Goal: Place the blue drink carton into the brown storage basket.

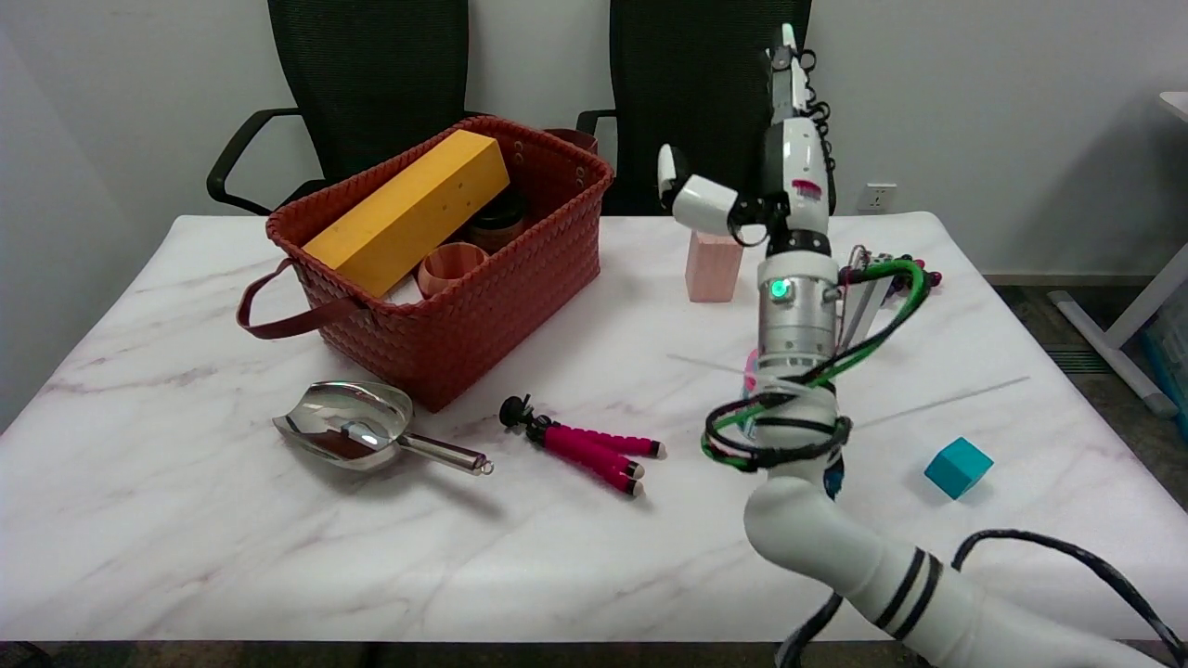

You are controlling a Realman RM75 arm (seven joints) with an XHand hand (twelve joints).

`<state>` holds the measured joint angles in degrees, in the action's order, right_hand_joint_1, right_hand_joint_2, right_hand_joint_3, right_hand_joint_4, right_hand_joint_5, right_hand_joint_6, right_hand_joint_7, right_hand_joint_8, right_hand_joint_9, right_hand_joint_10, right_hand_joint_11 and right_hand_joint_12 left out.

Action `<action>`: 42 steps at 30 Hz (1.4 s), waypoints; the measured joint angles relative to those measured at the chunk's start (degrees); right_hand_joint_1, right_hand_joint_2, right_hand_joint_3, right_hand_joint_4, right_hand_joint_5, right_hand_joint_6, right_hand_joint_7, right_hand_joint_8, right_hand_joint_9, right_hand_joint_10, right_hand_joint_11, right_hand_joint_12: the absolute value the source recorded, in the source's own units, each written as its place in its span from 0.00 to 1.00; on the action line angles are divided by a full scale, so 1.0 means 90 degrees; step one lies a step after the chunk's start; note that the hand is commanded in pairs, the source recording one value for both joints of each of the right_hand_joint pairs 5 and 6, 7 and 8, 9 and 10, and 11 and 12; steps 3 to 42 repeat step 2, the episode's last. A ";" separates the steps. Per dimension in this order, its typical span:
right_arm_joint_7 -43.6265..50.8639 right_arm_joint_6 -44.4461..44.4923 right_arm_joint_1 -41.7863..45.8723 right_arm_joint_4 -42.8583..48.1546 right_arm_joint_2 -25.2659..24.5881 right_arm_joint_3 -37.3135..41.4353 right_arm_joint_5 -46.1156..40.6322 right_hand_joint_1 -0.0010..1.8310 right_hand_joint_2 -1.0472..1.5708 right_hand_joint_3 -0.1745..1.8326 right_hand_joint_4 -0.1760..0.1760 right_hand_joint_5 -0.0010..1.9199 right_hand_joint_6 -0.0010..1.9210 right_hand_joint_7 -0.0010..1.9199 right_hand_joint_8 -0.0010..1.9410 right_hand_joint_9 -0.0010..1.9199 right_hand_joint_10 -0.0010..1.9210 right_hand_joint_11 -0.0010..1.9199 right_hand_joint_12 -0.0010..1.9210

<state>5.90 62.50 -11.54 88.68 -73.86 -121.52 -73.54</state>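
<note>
The right hand (pixel 775 176) is raised at upper right of centre, fingers spread and holding nothing. The blue drink carton (pixel 832 475) is mostly hidden behind the forearm at lower right; only a sliver shows. The brown storage basket (pixel 520 269) sits upper left, holding a yellow box (pixel 408 209).

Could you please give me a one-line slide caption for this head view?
Right hand raised open above the marble table, beside the brown basket; the blue carton is not clearly visible.
</note>
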 measured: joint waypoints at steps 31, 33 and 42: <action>0.0042 0.0096 0.0155 0.0111 0.0025 -0.0022 0.0091 0.60 0.59 0.59 0.50 0.03 0.03 0.11 0.10 0.09 0.09 0.00 0.00; 0.0042 0.0096 0.0155 0.0111 0.0025 -0.0022 0.0091 0.60 0.59 0.59 0.50 0.03 0.03 0.11 0.10 0.09 0.09 0.00 0.00; 0.0042 0.0096 0.0155 0.0111 0.0025 -0.0022 0.0091 0.60 0.59 0.59 0.50 0.03 0.03 0.11 0.10 0.09 0.09 0.00 0.00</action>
